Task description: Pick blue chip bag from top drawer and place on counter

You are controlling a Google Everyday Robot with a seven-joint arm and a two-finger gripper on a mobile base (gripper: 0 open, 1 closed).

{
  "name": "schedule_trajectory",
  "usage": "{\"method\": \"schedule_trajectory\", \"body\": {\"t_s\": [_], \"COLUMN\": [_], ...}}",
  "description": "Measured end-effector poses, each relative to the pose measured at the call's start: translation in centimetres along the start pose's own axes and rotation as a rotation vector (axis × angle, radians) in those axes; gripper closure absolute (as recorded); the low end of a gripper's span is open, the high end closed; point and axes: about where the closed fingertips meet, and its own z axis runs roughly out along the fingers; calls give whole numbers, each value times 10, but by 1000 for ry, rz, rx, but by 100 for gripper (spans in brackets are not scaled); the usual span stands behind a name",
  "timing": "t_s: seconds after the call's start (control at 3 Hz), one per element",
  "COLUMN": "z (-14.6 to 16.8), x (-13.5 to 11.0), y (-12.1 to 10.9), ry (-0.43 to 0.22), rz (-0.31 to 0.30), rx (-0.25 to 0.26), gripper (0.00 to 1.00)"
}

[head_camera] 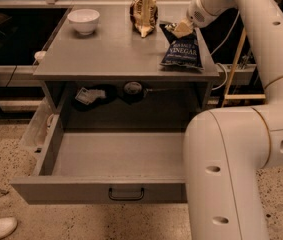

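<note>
I see the gripper [181, 29] at the top edge of the blue chip bag [181, 53], which rests on the counter [111, 54] near its front right corner. I cannot tell whether the gripper is clamped on it. The top drawer [71, 194] stands pulled out. A white bowl [83, 20] and a brown bag [143, 14] sit farther back.

Glossy blue chip bag [182, 54] (gripper [181, 29] at its top) on matt counter [111, 54].

probably a lab | speckled floor [1, 156], metal cabinet [146, 115] (cables [227, 33] behind) | gripper [181, 29] over counter [111, 51], far right
</note>
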Motion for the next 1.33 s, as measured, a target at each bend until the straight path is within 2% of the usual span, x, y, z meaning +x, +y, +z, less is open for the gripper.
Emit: {"method": "schedule_trajectory", "body": {"t_s": [0.67,1.0,1.33], "z": [0,0,0], "x": [0,0,0], "y": [0,0,0], "ry": [0,0,0], "rz": [0,0,0], "rx": [0,0,0], "gripper": [13,0,0]}}
